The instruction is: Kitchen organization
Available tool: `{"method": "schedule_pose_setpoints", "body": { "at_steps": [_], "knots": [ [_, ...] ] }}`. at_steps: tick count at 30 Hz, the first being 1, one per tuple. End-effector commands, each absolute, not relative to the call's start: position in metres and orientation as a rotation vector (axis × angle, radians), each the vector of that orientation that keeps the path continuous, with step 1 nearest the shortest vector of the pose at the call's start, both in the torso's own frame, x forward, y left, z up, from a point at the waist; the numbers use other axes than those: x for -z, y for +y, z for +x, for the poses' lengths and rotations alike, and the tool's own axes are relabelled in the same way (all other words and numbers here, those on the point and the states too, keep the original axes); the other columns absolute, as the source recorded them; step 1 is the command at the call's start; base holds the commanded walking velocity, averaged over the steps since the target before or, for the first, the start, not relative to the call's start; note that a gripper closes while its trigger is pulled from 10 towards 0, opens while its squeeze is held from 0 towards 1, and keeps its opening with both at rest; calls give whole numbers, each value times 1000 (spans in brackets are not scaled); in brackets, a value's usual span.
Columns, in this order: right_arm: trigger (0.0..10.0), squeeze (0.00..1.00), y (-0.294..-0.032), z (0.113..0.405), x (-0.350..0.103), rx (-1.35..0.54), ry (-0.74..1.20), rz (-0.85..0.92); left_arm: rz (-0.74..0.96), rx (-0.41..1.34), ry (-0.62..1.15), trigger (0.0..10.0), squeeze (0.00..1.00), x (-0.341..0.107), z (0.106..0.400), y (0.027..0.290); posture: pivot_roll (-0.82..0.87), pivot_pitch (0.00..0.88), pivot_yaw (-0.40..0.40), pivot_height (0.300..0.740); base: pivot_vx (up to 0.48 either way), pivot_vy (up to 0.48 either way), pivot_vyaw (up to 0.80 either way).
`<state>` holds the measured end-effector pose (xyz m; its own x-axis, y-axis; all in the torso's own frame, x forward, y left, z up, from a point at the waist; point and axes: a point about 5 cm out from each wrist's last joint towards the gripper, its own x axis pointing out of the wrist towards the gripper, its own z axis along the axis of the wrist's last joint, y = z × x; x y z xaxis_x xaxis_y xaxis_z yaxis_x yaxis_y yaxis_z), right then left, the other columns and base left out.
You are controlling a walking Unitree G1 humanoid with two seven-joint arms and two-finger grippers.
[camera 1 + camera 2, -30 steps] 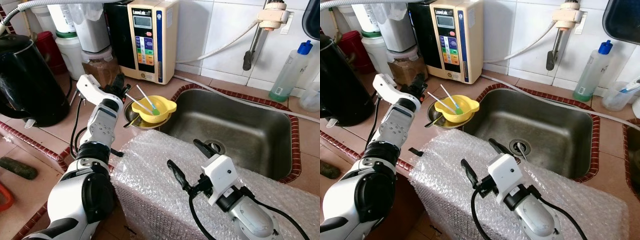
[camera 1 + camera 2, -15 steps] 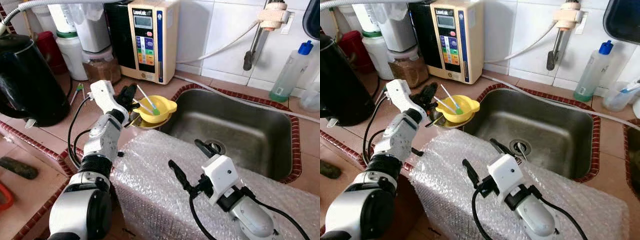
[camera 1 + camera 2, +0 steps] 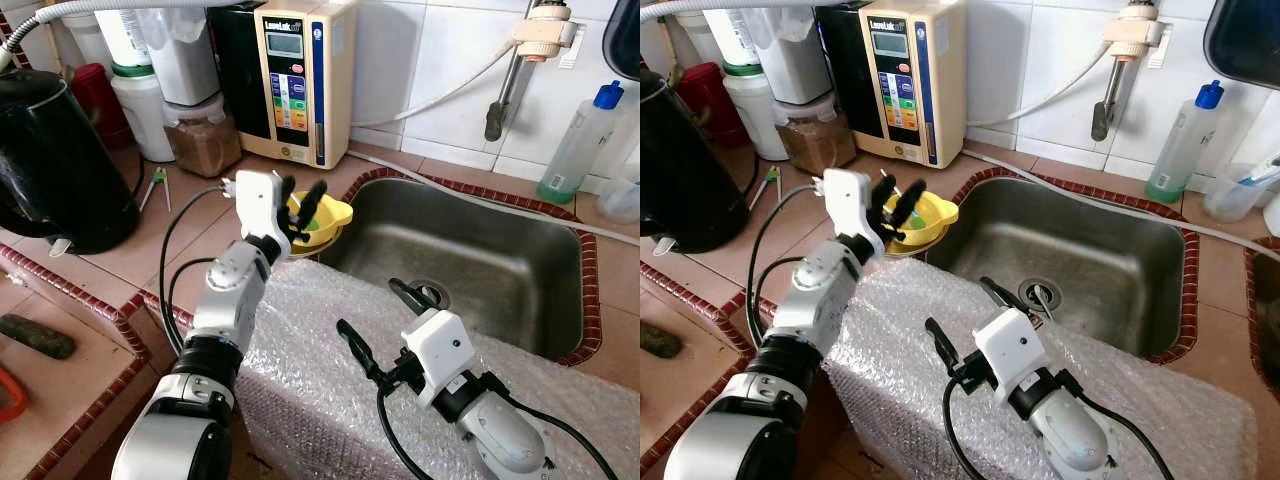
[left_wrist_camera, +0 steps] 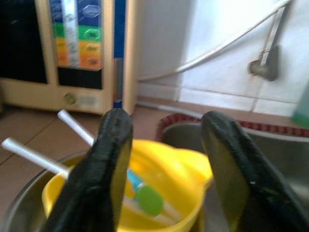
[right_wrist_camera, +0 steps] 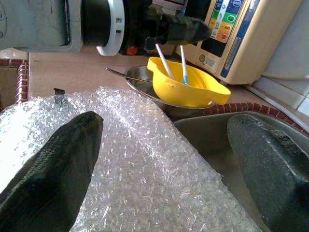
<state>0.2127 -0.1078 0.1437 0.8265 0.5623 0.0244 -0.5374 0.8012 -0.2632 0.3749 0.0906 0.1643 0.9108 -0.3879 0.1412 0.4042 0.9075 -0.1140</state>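
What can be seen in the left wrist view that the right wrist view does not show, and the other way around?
The left wrist view alone shows the metal tap stem on the white tiled wall. The right wrist view alone shows the clear bubble wrap sheet and the open right hand over it. Both show the yellow plastic bowl holding white-handled utensils, the steel dish beneath it, the beige water appliance, and the open left hand.
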Motion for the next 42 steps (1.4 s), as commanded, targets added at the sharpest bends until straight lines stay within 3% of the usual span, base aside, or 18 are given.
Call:
{"method": "schedule_pose_setpoints", "body": {
  "at_steps": [1, 26, 39, 40, 41, 42],
  "knots": [
    [10000, 161, -107, 212, -145, -583, -112, -256, -154, 337, -97, 10000, 1000, -162, 378, 98, -5, 0, 77, 740, 0, 0, 0],
    [10000, 165, -113, 193, -147, -540, -82, -275, -349, 23, 59, 10000, 1000, -157, 399, 129, -95, 0, 86, 740, 0, 0, 0],
    [10000, 161, -114, 185, -148, -528, -66, -280, -416, 61, 114, 10000, 1000, -156, 401, 112, -132, 0, 106, 740, 0, 0, 0],
    [10000, 161, -114, 184, -148, -525, -65, -280, -416, 63, 117, 10000, 886, -156, 401, 110, -135, 0, 108, 740, 0, 0, 0],
    [10000, 165, -114, 183, -148, -520, -61, -278, -421, 70, 127, 10000, 0, -156, 402, 108, -140, 0, 111, 740, 0, 0, 0],
    [10000, 161, -114, 182, -148, -518, -59, -277, -423, 71, 132, 10000, 0, -156, 402, 107, -140, 0, 111, 740, 0, 0, 0]
  ]
}}
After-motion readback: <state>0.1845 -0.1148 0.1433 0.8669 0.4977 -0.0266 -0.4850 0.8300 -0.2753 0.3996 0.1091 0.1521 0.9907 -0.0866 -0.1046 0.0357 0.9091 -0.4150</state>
